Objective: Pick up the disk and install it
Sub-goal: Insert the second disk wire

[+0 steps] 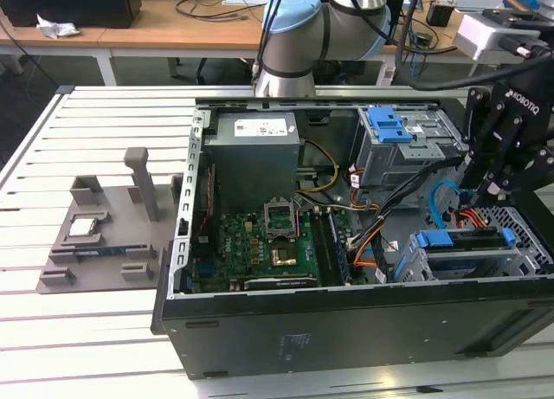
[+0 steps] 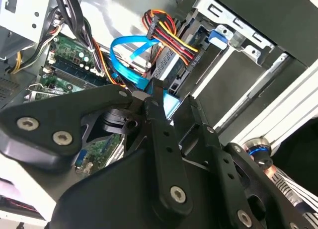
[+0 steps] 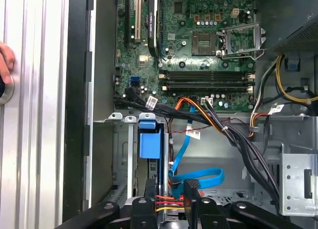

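Black, angular gripper above the blue-framed disk seated in grey perforated metal cage; fingers part open.

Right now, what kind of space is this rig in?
Probably a robotics lab or test workshop. An open computer case lies on a slatted aluminium table, with a wooden bench strewn with cables behind it. The robot arm reaches over, its pincer above the case's drive cage.
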`<state>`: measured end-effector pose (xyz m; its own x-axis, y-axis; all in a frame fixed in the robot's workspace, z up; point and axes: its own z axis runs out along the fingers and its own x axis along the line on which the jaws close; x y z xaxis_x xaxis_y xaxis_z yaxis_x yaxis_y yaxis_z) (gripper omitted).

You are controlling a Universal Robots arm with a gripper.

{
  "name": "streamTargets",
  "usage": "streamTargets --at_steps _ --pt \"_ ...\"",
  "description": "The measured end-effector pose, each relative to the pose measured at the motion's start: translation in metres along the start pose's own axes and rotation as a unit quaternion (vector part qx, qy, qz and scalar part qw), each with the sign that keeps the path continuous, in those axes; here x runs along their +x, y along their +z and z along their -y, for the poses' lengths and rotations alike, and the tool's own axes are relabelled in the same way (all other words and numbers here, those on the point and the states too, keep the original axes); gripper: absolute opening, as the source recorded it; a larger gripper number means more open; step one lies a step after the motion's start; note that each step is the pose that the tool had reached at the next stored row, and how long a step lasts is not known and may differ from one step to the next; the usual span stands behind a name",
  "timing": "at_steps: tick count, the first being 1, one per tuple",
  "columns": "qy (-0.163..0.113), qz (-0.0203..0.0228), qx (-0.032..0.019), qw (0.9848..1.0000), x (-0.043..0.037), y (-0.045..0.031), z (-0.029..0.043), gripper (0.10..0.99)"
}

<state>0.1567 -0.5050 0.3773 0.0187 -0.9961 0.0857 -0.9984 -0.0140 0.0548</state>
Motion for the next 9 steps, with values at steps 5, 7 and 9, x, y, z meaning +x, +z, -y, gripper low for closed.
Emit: streamTargets --at_steps 5,7,9 --pt "-0.003 -0.0002 0.0003 1.0000 -0.0009 0.0096 -0.0036 0.361" --pt "-0.003 -0.0002 0.0003 1.0000 -0.0008 0.0096 -0.0036 0.361" --pt "-0.003 -0.0002 0.0003 1.0000 -0.0008 0.0097 -0.0036 0.345"
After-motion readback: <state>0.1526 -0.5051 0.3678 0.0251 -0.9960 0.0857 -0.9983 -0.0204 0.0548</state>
